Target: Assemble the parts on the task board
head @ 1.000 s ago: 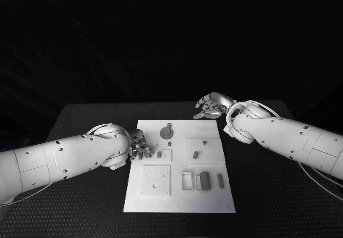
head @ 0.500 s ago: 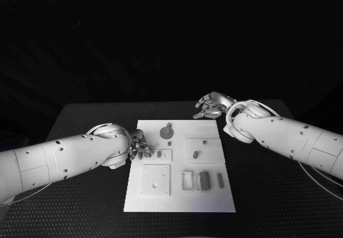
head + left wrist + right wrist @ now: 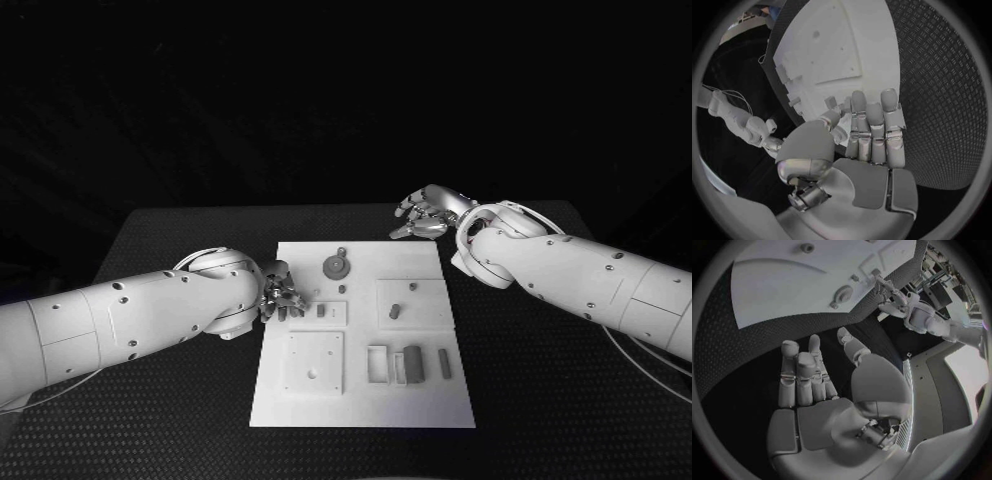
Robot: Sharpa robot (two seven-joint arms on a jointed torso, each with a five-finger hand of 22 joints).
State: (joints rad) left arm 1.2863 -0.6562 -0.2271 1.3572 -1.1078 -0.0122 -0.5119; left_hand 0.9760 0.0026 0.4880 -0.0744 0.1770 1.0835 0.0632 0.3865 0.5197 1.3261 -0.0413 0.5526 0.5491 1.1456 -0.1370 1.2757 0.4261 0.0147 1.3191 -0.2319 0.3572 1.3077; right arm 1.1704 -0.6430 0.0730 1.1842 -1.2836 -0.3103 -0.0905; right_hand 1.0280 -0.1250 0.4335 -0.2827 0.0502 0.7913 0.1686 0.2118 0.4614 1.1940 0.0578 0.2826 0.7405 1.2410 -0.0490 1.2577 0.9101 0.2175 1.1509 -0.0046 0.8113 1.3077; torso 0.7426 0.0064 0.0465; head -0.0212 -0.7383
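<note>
Your left hand (image 3: 280,300) hovers at the near-left edge of the white rectangular task board (image 3: 361,405), fingers curled toward the thumb, holding nothing. Just beside its fingertips a small grey part (image 3: 320,311) stands in its square mount; a careless reach could knock it or nudge the board. Beyond, the round grey gear-like part (image 3: 336,267) sits untouched. Farthest out, your right hand (image 3: 421,217) hangs past the board's far corner, empty too, fingers loosely apart.

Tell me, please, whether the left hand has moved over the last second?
No. The left hand stays at the left edge of the task board, beside the same small square plate, fingers curled and holding nothing.
</note>
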